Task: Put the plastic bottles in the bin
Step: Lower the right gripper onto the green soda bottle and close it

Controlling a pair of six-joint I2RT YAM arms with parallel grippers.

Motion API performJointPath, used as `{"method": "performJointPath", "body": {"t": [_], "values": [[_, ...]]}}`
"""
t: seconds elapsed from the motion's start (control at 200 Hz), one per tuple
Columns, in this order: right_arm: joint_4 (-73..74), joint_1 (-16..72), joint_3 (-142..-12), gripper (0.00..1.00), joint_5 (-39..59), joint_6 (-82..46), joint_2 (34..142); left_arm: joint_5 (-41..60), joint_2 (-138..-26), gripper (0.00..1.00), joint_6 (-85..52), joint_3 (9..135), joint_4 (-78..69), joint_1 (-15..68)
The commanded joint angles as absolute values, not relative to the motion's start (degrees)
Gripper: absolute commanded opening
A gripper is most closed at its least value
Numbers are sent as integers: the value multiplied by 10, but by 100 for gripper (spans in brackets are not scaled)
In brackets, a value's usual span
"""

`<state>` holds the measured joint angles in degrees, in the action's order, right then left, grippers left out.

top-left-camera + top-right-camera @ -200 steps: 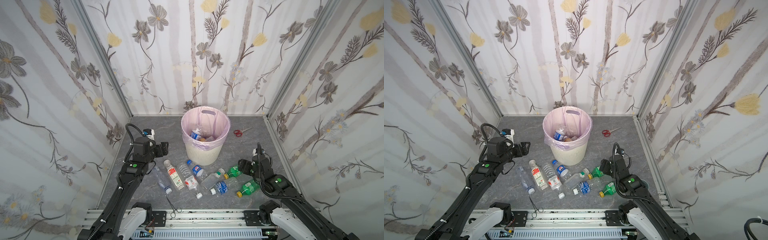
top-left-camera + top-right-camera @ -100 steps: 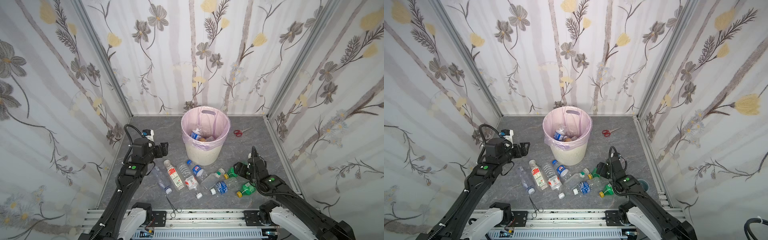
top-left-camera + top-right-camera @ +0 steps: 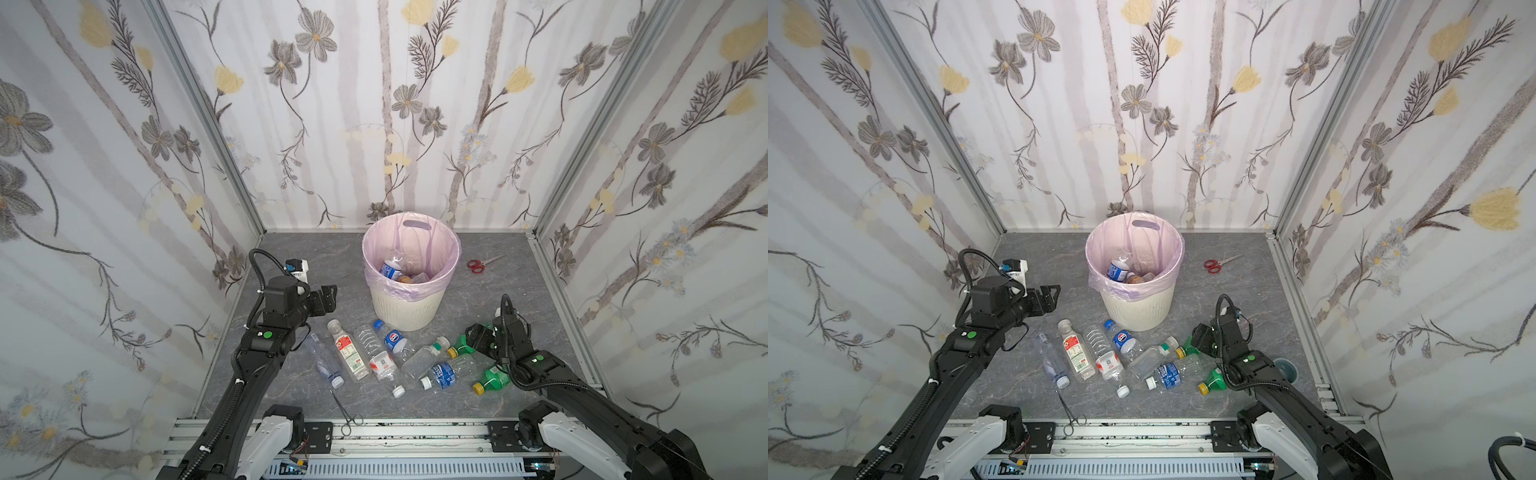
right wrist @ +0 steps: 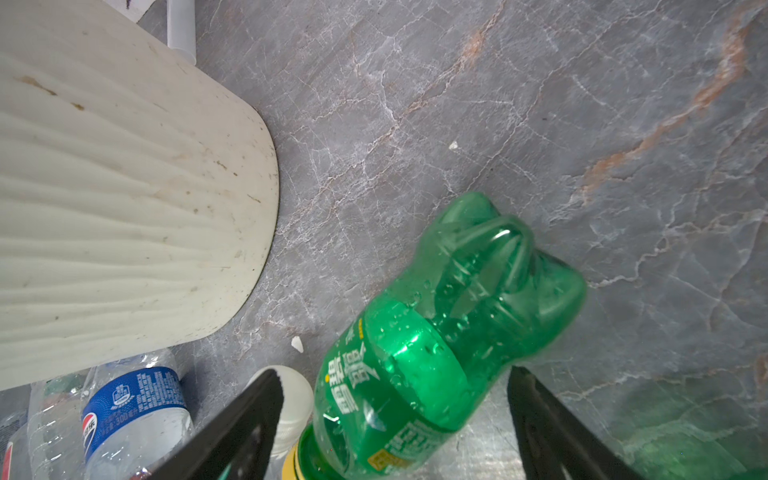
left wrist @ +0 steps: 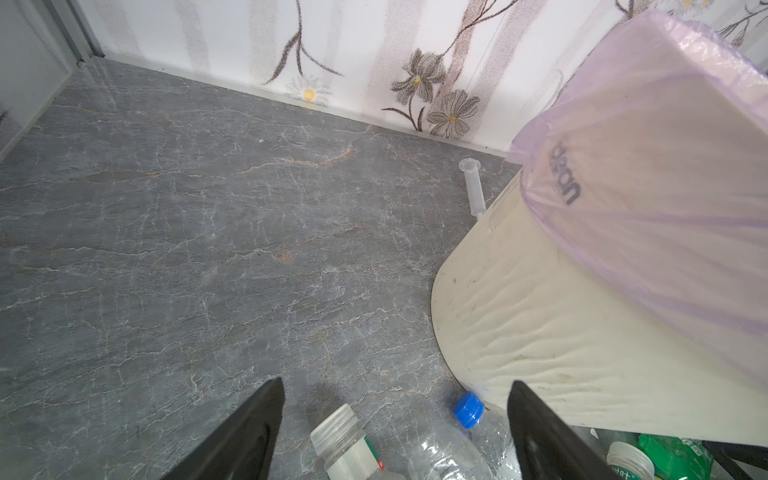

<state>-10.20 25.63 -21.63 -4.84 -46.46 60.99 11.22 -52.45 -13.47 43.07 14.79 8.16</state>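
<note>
The cream ribbed bin (image 3: 405,309) (image 3: 1136,309), lined with a pink bag, stands mid-floor and holds a few plastic bottles (image 3: 390,268). Several more lie on the floor in front of it, among them a red-labelled clear one (image 3: 349,353) and a blue-labelled one (image 3: 392,338). My right gripper (image 3: 473,336) (image 4: 394,374) is open, low over a green bottle (image 4: 436,332) (image 3: 1190,345). That bottle lies between the fingers with a gap on each side. Left of the bin, my left gripper (image 3: 328,297) (image 5: 395,382) hangs open and empty above two bottle necks.
Red scissors (image 3: 478,265) lie right of the bin. Thin forceps (image 3: 345,409) rest near the front rail. A clear tube (image 5: 471,187) lies behind the bin by the back wall. A second green bottle (image 3: 492,380) lies under my right arm. Walls close three sides.
My right gripper has come left and down over the green bottle, its jaws now on either side of it. The left arm has not moved.
</note>
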Motion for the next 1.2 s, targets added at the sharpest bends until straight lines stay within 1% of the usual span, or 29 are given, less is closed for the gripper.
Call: {"method": "performJointPath", "body": {"t": [0.0, 0.79, 1.194], "values": [[-62, 256, -215, 85, -51, -475, 617, 117, -525, 86, -132, 430, 138, 81], [53, 243, -224, 80, -54, -476, 735, 121, -524, 86, -131, 426, 138, 81], [103, 223, -236, 75, -34, -463, 796, 124, -525, 86, -132, 426, 137, 81]]}}
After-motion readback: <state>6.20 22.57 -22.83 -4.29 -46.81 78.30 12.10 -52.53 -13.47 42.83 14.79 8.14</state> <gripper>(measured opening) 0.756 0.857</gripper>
